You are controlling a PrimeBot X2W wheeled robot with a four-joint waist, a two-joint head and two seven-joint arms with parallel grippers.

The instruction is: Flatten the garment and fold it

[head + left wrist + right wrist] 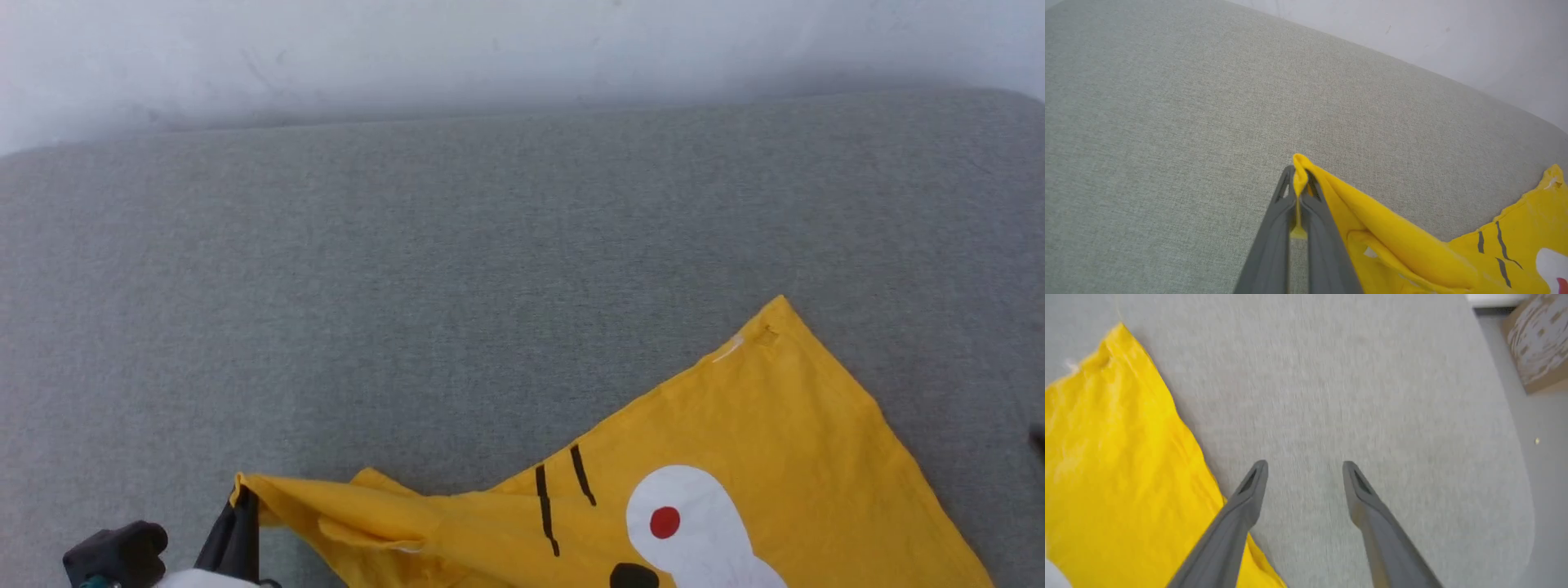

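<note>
Item: garment (pixel 759 457), a bright yellow T-shirt with a white patch, red dot and black stripes. It lies on a grey fabric-covered surface (pixel 490 245), low and right in the head view, with one corner pointing toward the far wall. Its left portion is drawn out into a rolled, creased tongue and is not flat. Left gripper (pixel 1298 173): fingers pressed together, pinching a small fold at the tip of that tongue, with very little cloth between the pads. Right gripper (pixel 1304 469): fingers spread, holding nothing, above bare surface just beside the shirt's right edge. Cardboard box (pixel 1539 347): on the floor beyond the surface, well apart. Hazards, as judged: the shallow pinch may slip under a firm pull. With the right side unanchored, a leftward pull is likely to drag the whole shirt instead of spreading it. The rolled section may set as a crease. The right gripper may close on nothing if it misses the edge.
</note>
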